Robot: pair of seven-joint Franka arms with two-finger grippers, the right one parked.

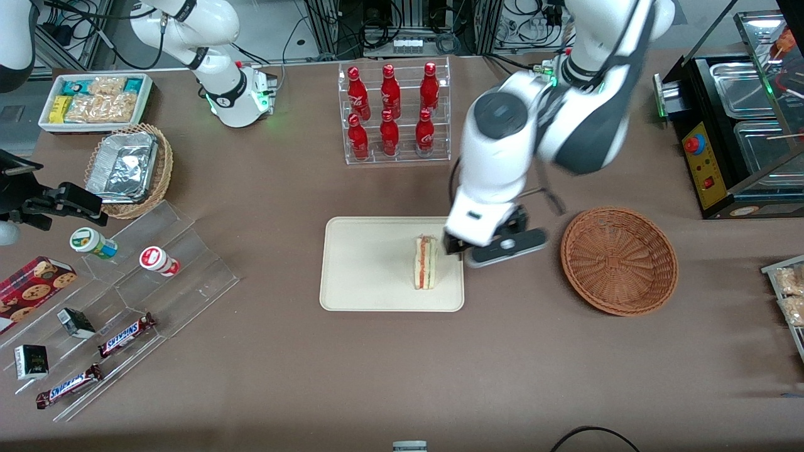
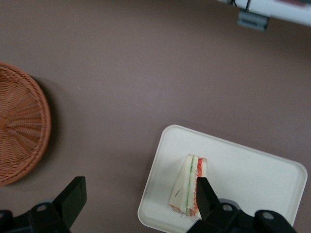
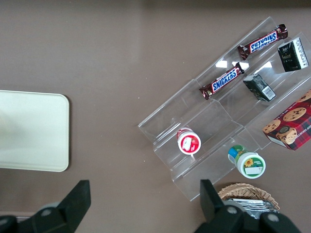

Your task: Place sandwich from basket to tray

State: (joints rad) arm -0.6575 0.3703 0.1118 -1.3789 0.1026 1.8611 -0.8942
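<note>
The sandwich (image 1: pixel 425 262), a pale bread wedge with red and green filling, stands on its edge on the cream tray (image 1: pixel 364 263), near the tray's end that faces the basket. The reddish-brown wicker basket (image 1: pixel 619 260) holds nothing and sits beside the tray toward the working arm's end. My left gripper (image 1: pixel 478 250) is open and holds nothing, hovering over the tray's rim between sandwich and basket. In the left wrist view the gripper (image 2: pixel 138 194) spans the tray (image 2: pixel 243 170) corner, one fingertip (image 2: pixel 204 194) overlapping the sandwich (image 2: pixel 187 187); the basket (image 2: pixel 19 131) is off to one side.
A clear rack of red bottles (image 1: pixel 392 113) stands farther from the camera than the tray. Toward the parked arm's end are a tan wicker basket with foil containers (image 1: pixel 129 169), a white snack bin (image 1: pixel 94 100) and a stepped acrylic shelf (image 1: pixel 125 295). A black machine (image 1: pixel 735 125) stands near the basket.
</note>
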